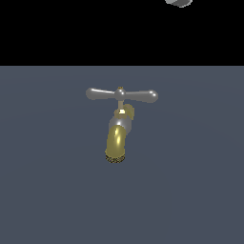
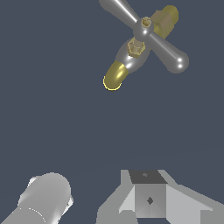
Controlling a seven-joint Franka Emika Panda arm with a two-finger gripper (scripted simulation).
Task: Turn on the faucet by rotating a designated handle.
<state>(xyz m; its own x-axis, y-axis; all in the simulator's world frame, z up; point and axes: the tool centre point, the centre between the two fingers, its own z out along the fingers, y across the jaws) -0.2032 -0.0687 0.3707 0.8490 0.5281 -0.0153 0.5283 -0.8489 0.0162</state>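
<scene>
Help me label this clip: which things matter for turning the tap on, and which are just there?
For the job:
- faucet, brass spout
- handle, grey crossbar on top
- tool, well away from the handle

Just there:
- floor, plain grey
- nothing else lying about

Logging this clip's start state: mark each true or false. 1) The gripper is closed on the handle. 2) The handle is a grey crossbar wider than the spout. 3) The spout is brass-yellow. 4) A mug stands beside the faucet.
1) False: the handle is untouched; in the wrist view the gripper sits well apart from it, and its jaw state cannot be judged.
2) True: the crossbar outspans the spout.
3) True.
4) False: nothing stands beside the faucet on the grey surface.
</scene>
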